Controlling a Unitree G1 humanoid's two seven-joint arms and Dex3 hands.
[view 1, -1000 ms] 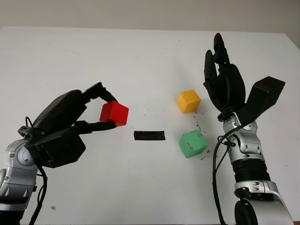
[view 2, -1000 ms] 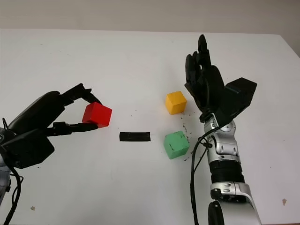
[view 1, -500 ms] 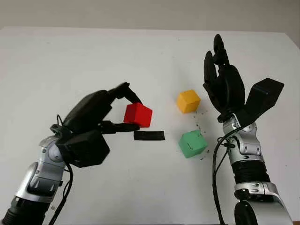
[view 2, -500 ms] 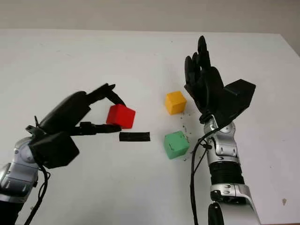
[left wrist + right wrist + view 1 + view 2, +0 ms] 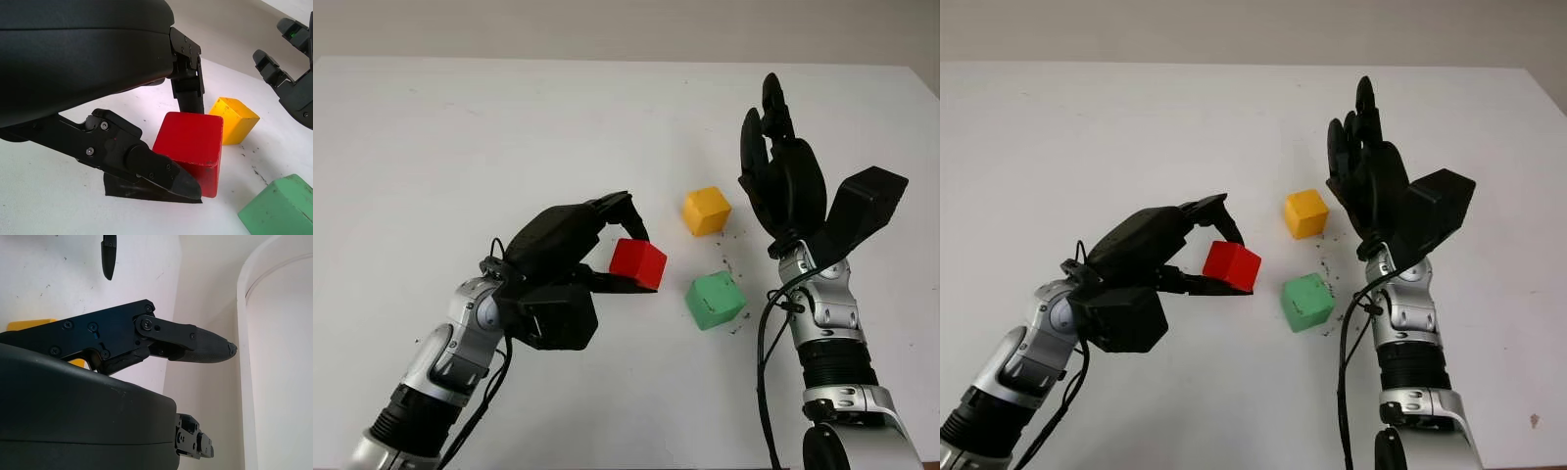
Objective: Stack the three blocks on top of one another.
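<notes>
White table (image 5: 460, 127) below: with red block (image 5: 638, 262) pinched in left hand (image 5: 570, 257), best squared flat on black strip beneath it before letting go, open right hand (image 5: 781, 181) upright beyond.

Both hands, the left hand (image 5: 570, 257) and the right hand (image 5: 781, 176), wear glossy black shells with jointed black fingers (image 5: 146, 164) fastened by small screws. Behind each, a silver ribbed forearm (image 5: 827, 328) carries loose black cables (image 5: 766, 362) along its side.
</notes>
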